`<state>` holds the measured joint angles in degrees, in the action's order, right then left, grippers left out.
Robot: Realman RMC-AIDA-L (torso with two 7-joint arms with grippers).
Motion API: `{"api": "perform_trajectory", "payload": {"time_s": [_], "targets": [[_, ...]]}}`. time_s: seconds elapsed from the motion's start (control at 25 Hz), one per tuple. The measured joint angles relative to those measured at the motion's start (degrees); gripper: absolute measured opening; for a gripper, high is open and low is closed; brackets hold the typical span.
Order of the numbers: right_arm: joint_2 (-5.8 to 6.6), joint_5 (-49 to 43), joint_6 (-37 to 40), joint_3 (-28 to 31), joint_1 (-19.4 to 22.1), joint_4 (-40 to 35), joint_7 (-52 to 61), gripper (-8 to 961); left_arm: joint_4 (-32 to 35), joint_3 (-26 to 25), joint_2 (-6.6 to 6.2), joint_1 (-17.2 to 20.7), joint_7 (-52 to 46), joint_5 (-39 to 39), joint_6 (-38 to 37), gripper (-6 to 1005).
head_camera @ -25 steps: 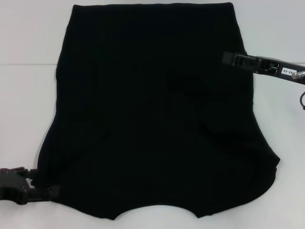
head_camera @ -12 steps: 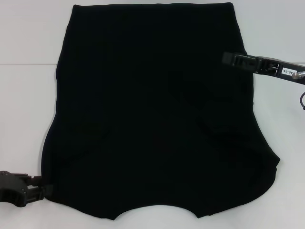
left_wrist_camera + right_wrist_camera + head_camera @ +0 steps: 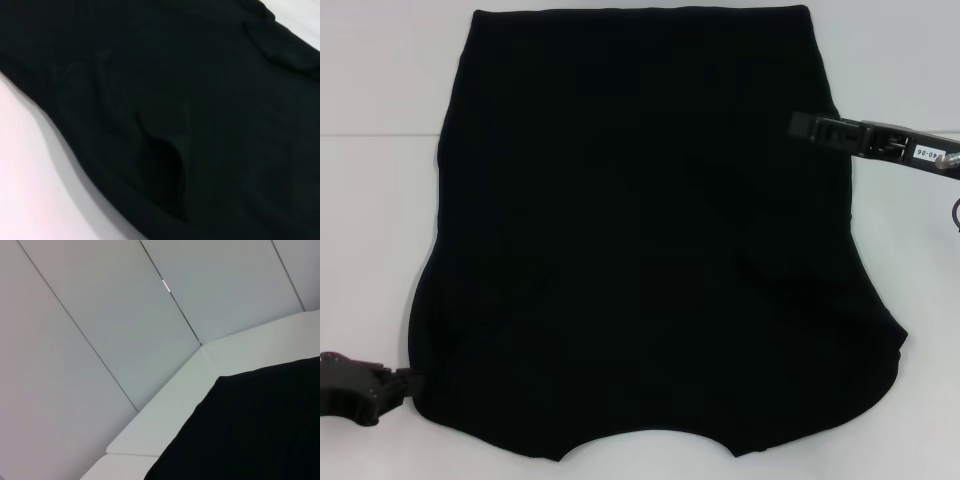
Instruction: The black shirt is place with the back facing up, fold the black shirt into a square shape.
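Note:
The black shirt lies flat on the white table and fills most of the head view, with its curved neckline at the near edge. My left gripper is low at the shirt's near left corner, on the fabric edge. My right gripper hovers over the shirt's right edge, toward the far side. The left wrist view shows shirt fabric with a small fold and a strip of table. The right wrist view shows a shirt corner.
White tabletop shows on both sides of the shirt and beyond its far hem. The right wrist view shows the table's far corner and a grey panelled wall behind it.
My left gripper is closing at the shirt's near left corner. My right gripper has not moved. The shirt's near left edge has shifted slightly inward.

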<state>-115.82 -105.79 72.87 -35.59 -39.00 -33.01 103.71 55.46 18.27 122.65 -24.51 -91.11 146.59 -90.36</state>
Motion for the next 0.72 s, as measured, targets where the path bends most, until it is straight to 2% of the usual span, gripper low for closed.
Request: {"api": "perform_trajectory", "payload": {"time_s": [0.16, 0.24, 0.52, 0.72], "targets": [[0.64, -0.47, -0.34, -0.39, 0.75, 0.22, 0.05, 558, 0.0, -0.17, -0.11, -0.66, -1.93, -0.72, -1.14, 92], [1.28, -1.39, -0.37, -0.54, 1.38, 0.33, 0.47, 558, 0.0, -0.29, -0.22, -0.93, -2.83, -0.87, -1.73, 73], [4.63, -7.49, 0.22, -0.35, 5.74, 0.03, 6.78, 557, -0.05, -0.55, -0.41, -1.44, -4.03, -2.17, -4.64, 63], [7.5, -11.11, 2.11, -0.15, 9.1, -0.22, 10.96, 536, -0.43, -0.58, -0.49, -1.58, -4.55, -2.49, -4.96, 63]]}}
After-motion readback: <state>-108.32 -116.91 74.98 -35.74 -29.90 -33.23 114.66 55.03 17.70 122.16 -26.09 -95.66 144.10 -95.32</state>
